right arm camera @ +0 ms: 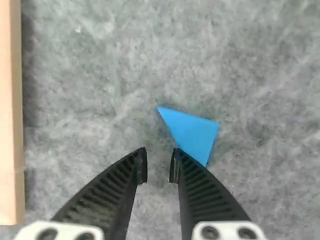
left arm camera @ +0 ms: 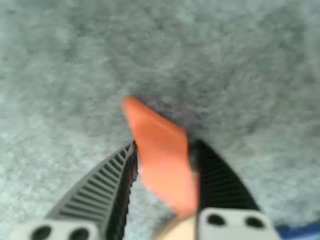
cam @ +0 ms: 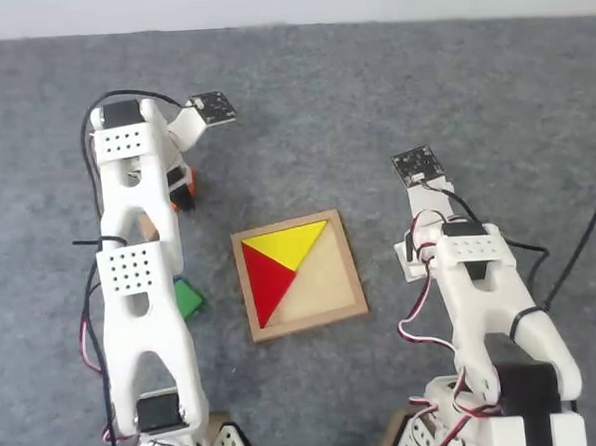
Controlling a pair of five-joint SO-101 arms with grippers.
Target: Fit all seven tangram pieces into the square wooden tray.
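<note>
Left gripper (left arm camera: 164, 146) pinches the orange piece (left arm camera: 160, 155); the tray (cam: 310, 325) lies to its right, between both arms.
Right gripper (right arm camera: 158, 152), jaws narrowly parted and empty, hangs over the blue triangle (right arm camera: 190, 132), which lies just past 1 fingertip.

High camera overlooks the table (cam: 421, 97); wrist cameras look down closely, right sharing tray (cam: 321, 282).

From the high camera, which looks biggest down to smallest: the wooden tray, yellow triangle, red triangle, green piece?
1. wooden tray
2. yellow triangle and red triangle: they look alike
3. green piece, though an arm hides part of it
</note>
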